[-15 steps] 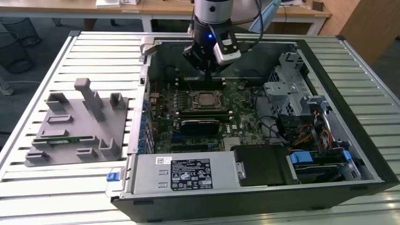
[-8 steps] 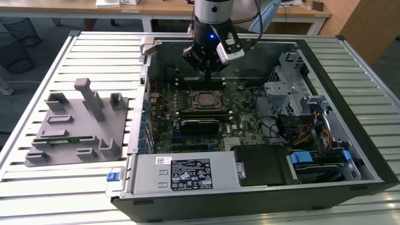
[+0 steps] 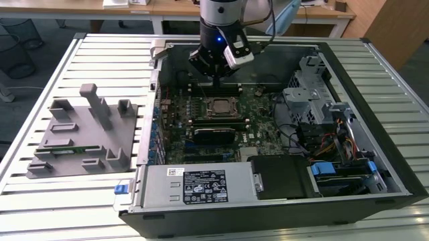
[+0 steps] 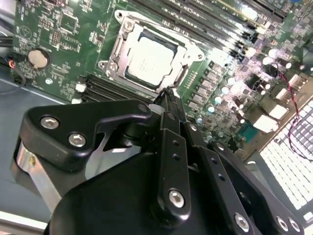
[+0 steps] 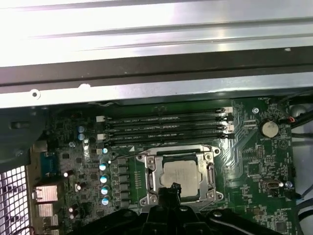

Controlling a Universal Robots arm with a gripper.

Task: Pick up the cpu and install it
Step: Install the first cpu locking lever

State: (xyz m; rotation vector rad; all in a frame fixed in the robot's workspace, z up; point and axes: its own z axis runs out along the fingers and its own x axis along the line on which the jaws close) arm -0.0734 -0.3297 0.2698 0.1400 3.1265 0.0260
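well, the computer case [image 3: 350, 75] lies open on a pale slatted metal table [image 3: 87, 206], motherboard facing up. behind the table stand light wooden desks [image 3: 168, 7], and a dark wire bin [image 3: 13, 50] sits on the floor at the exterior view's left. a grey moulded fixture [image 3: 77, 128] rests on the slats beside the case, with a green memory stick [image 3: 64, 149] lying in it.

the cpu [image 3: 220, 107] sits in the socket's metal frame [image 5: 146, 169] on the board, silver top showing in both wrist views [image 4: 151, 61] [image 5: 182, 174], just beside the 4 memory slots [image 5: 164, 127].

the gripper [image 3: 216, 75] hangs above the board over those slots, near the cpu but apart from it. in the second wrist view its black fingertips [image 4: 168, 95] seem pressed together with nothing between them, though the angle is awkward; the first wrist view shows the tip [image 5: 169, 188] over the socket's edge.
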